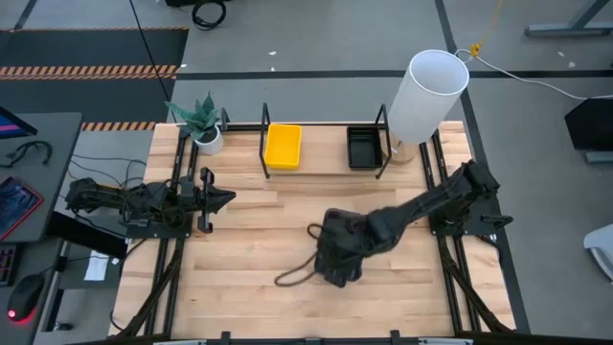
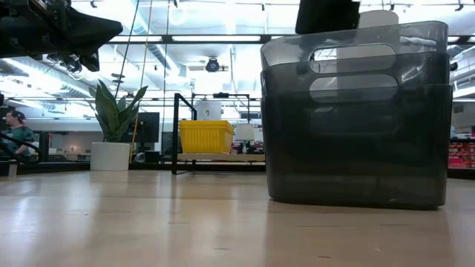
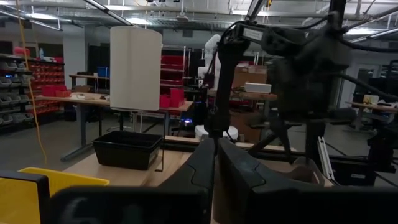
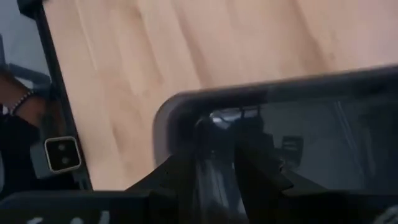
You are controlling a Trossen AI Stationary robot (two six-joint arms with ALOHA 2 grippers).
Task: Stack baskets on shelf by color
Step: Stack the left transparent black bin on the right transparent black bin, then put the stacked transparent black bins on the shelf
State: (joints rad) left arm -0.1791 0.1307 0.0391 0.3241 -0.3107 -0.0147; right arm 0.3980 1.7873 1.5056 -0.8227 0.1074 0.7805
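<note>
A stack of nested dark grey, see-through baskets (image 2: 356, 126) stands at the table's middle (image 1: 297, 273), with my right gripper (image 1: 335, 259) part open above it. The black wire shelf (image 1: 326, 171) runs along the far edge. In it sit a yellow basket (image 1: 283, 146) in the left bay and a black basket (image 1: 364, 149) in the right bay, both on their bottoms. My left gripper (image 1: 215, 199) waits shut at the table's left, above the wood, touching nothing. My right gripper moves empty above the grey stack, close to a rounded corner. Both fingers are above the basket, with no wall between them. The fingers slant down from above. The stack stands upright; its bottom rests on the table.
A tall white cylinder (image 1: 426, 91) stands at the shelf's right end. A potted plant (image 1: 203, 125) is at the far left corner. Black mounting rails (image 1: 177, 249) run along both sides. Bare wood (image 1: 259, 211) lies between the stack and the shelf.
</note>
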